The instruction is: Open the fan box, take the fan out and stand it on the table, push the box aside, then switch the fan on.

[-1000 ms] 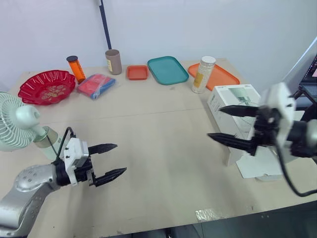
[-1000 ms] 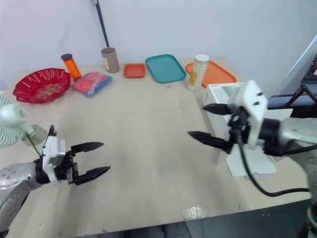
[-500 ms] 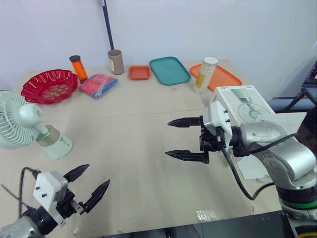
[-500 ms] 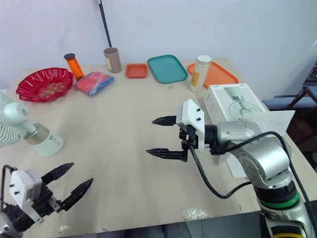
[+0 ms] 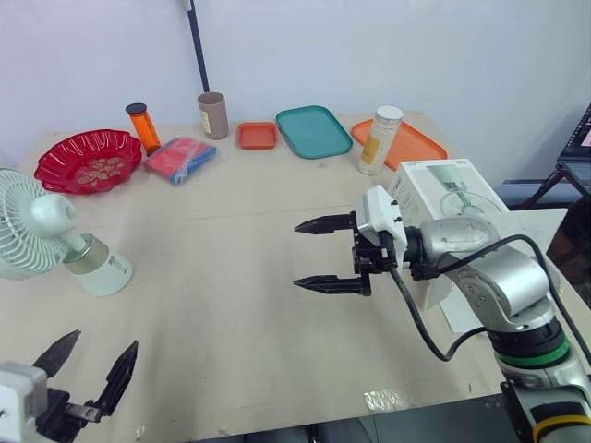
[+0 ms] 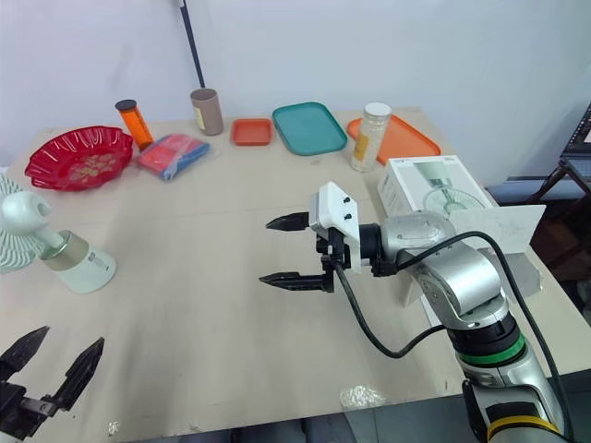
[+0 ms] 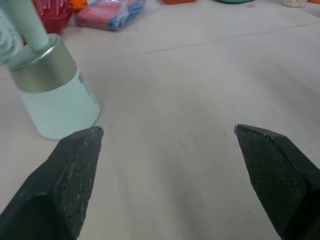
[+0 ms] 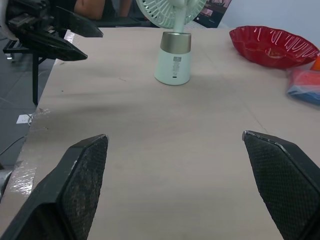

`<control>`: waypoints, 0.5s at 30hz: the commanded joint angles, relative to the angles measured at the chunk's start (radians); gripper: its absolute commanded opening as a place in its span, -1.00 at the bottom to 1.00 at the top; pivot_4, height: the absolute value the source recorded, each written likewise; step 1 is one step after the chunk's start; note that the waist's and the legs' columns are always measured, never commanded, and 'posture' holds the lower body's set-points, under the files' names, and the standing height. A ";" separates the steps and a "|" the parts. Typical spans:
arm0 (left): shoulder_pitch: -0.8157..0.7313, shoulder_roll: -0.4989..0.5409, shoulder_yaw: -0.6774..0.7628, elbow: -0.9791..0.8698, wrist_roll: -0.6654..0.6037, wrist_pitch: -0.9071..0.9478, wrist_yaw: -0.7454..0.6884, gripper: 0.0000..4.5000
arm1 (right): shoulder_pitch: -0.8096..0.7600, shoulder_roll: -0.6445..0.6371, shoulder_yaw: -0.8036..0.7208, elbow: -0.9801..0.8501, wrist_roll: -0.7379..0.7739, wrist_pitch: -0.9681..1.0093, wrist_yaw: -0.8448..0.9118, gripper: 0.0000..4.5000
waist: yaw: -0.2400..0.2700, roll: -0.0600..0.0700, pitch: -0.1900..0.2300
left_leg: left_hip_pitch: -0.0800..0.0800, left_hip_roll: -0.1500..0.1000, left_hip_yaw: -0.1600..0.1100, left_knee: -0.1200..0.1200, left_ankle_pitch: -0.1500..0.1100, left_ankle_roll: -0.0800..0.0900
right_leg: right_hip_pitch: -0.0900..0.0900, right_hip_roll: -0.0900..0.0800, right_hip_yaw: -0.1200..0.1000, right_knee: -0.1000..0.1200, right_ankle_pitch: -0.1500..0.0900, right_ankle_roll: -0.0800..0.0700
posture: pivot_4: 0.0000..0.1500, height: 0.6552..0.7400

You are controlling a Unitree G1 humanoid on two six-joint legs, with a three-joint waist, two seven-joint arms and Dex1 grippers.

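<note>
The pale green fan stands upright on its white base at the table's left side. The white fan box lies at the right, with a flap hanging open off its near side. My right gripper hovers open over the middle of the table, left of the box and pointing toward the fan. My left gripper is open and low at the near-left table edge, short of the fan base. Nothing sits between either pair of fingers. In the right wrist view the fan stands far ahead.
Along the back edge are a red bowl, an orange bottle, a brown cup, a red-and-blue packet, a small orange tray, a teal tray, a jar and an orange tray.
My right gripper swung left from the box to the table's middle. My left gripper drew back from beside the fan to the near-left edge. Both stayed open.
</note>
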 commanded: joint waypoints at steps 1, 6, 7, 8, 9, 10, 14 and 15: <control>0.085 -0.096 0.108 -0.050 -0.085 -0.057 0.091 1.00 | -0.022 0.027 0.004 -0.007 0.001 -0.016 0.000 0.95 | 0.000 -0.001 0.000 | 0.000 0.000 0.000 0.000 0.000 0.000 | 0.000 0.000 0.000 0.000 0.000 0.000 | 1.00 1.00; 0.070 -0.082 0.219 0.019 -0.152 -0.068 0.158 1.00 | -0.026 0.053 0.019 -0.017 0.005 0.006 -0.012 0.95 | -0.001 -0.002 0.001 | 0.000 0.000 0.000 0.000 0.000 0.000 | 0.000 0.000 0.000 0.000 -0.001 0.000 | 1.00 1.00; 0.058 -0.070 0.243 0.034 -0.169 -0.067 0.174 1.00 | -0.028 0.059 0.024 -0.017 0.001 0.007 -0.017 0.95 | -0.001 -0.002 0.001 | 0.000 0.000 0.000 0.000 0.000 0.000 | 0.000 0.000 0.000 0.000 -0.001 0.000 | 1.00 1.00; 0.047 -0.056 0.265 0.050 -0.188 -0.065 0.186 1.00 | -0.031 0.065 0.028 -0.016 -0.001 0.010 -0.022 0.95 | -0.001 -0.002 0.001 | 0.000 0.000 0.000 0.000 0.000 0.000 | 0.000 0.000 0.000 0.000 -0.001 0.000 | 1.00 1.00; 0.036 -0.039 0.284 0.065 -0.207 -0.060 0.193 1.00 | -0.036 0.074 0.032 -0.015 -0.002 0.015 -0.032 0.95 | -0.001 -0.002 0.001 | 0.000 0.000 0.000 0.000 0.000 0.000 | 0.000 0.000 0.000 0.000 -0.001 0.000 | 1.00 1.00; 0.002 0.002 0.313 0.093 -0.228 -0.048 0.213 1.00 | -0.045 0.086 0.038 -0.015 0.000 0.027 -0.044 0.95 | -0.001 -0.002 0.001 | 0.000 0.000 0.000 0.000 0.000 0.000 | 0.000 0.000 0.000 0.000 -0.001 0.000 | 1.00 1.00; -0.070 0.126 0.355 0.130 -0.258 -0.003 0.247 1.00 | -0.078 0.137 0.037 -0.013 0.019 0.080 -0.091 0.95 | -0.001 -0.002 0.000 | 0.000 0.001 -0.003 0.000 0.000 0.000 | -0.001 0.001 -0.002 0.001 -0.001 -0.002 | 1.00 1.00; -0.082 0.148 0.356 0.139 -0.259 0.005 0.244 1.00 | -0.086 0.148 0.035 -0.010 0.022 0.086 -0.099 0.95 | -0.001 -0.003 0.000 | 0.000 0.001 -0.003 0.000 0.000 0.000 | 0.000 0.002 -0.003 0.001 0.000 -0.002 | 1.00 1.00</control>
